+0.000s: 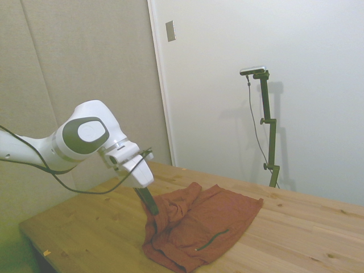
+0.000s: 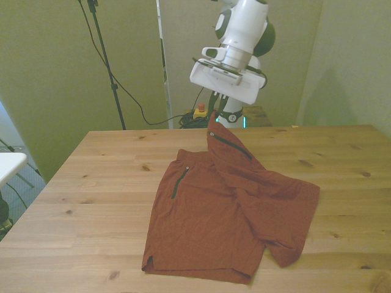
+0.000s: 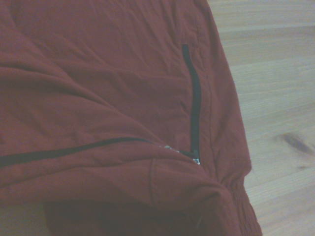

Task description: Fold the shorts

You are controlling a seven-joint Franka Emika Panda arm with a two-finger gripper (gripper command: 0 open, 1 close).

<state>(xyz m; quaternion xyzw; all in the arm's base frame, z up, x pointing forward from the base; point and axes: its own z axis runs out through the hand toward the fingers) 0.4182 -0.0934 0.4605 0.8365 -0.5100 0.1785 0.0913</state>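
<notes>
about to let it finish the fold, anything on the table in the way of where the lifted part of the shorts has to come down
Nothing visible does. The gripper holds one corner of the shorts lifted; the rest lies spread on the table, with only bare wood around the cloth.

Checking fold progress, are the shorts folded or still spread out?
Partly folded: the shorts lie mostly spread on the table, one waistband corner lifted by the gripper.

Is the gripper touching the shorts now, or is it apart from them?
Touching. In the front view the gripper pinches a corner of the shorts and lifts it off the table; the cloth rises in a peak to the fingers. The side view agrees.
</notes>
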